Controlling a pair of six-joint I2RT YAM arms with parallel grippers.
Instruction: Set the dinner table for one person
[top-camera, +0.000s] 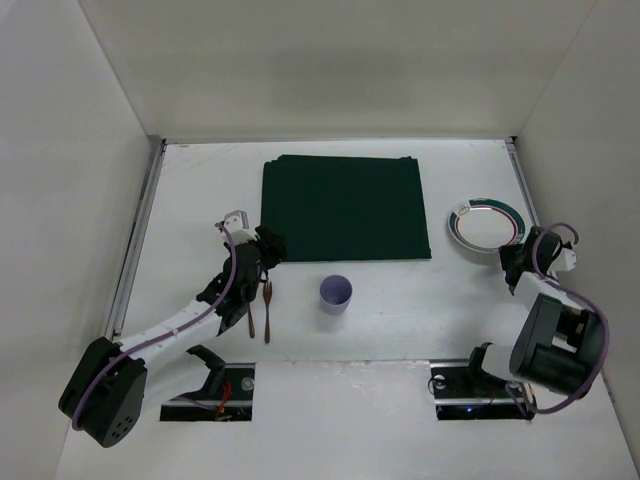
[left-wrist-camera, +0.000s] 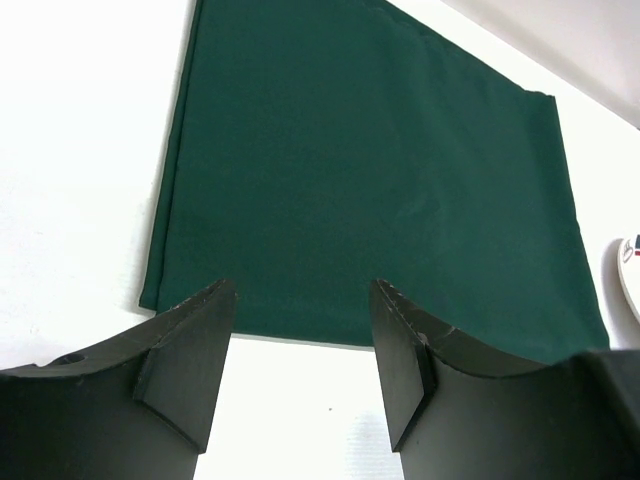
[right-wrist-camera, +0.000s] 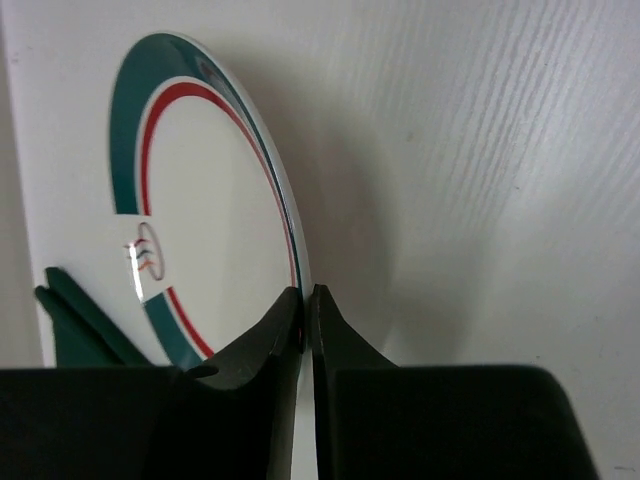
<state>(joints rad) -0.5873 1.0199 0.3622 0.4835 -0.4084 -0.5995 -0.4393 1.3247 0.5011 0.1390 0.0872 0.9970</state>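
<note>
The dinner table is a white top. On it, at the right, lies a white plate with a green and red rim. My right gripper is at the plate's near right edge. In the right wrist view the plate has its rim pinched between the jaws of my right gripper, which is shut on it. My left gripper hovers at the near left corner of the dark green placemat. In the left wrist view it stands open with the placemat's near edge and bare table between its fingers.
A lilac cup stands in front of the placemat. A fork and a second dark utensil lie side by side under my left arm. White walls enclose the table on three sides.
</note>
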